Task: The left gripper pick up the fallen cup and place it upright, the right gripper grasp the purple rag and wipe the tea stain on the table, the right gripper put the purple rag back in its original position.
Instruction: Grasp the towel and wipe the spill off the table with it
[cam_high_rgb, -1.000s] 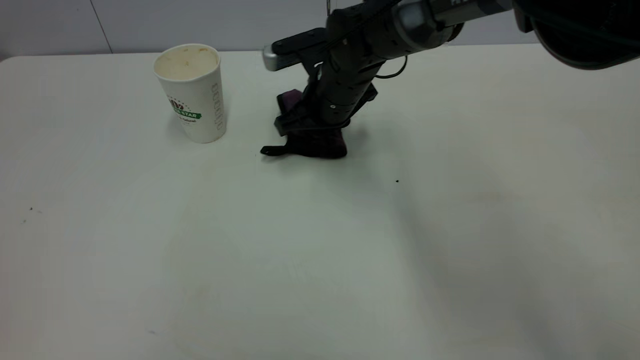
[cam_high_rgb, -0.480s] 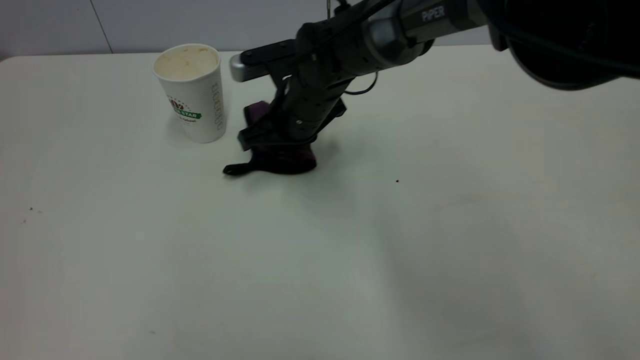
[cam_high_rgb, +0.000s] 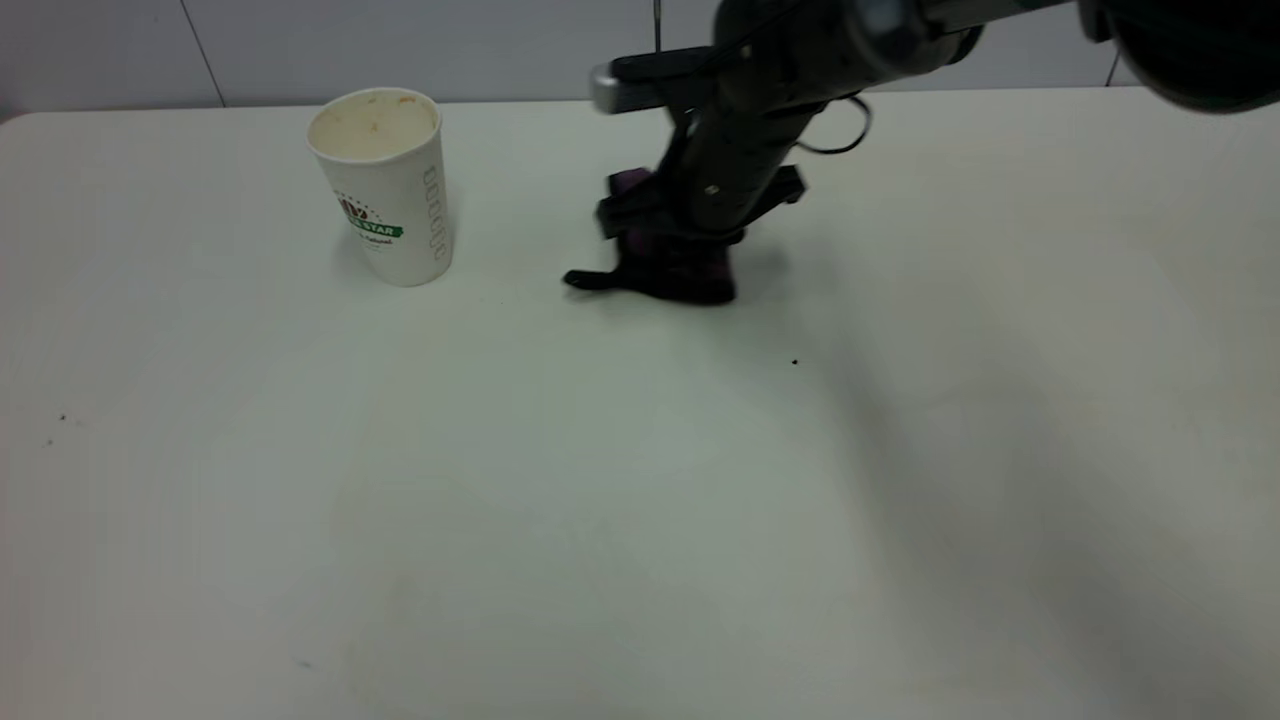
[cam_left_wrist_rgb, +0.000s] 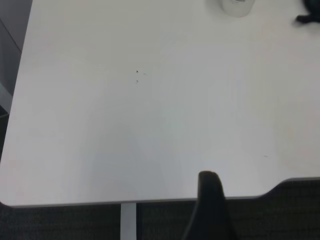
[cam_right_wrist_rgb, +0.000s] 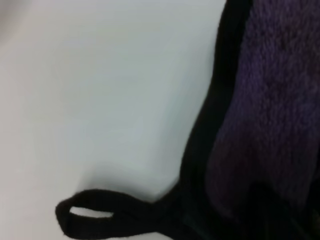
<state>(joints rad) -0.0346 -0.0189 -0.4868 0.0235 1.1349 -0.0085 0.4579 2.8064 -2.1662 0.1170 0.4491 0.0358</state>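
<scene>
The cup (cam_high_rgb: 382, 186) is seen standing upright near the far edge of the tabletop (cam_high_rgb: 500, 500), left of centre, mouth up (inside tea-stained). The purple rag (cam_high_rgb: 672, 270) is pressed onto the tabletop by the right gripper (cam_high_rgb: 680, 250), right of the cup and well apart from it; the jaws are closed on the rag, whose black tab (cam_right_wrist_rgb: 100, 217) lies flat toward the cup. The left gripper (cam_left_wrist_rgb: 210, 205) is held above the near left edge; its jaw state cannot be told.
</scene>
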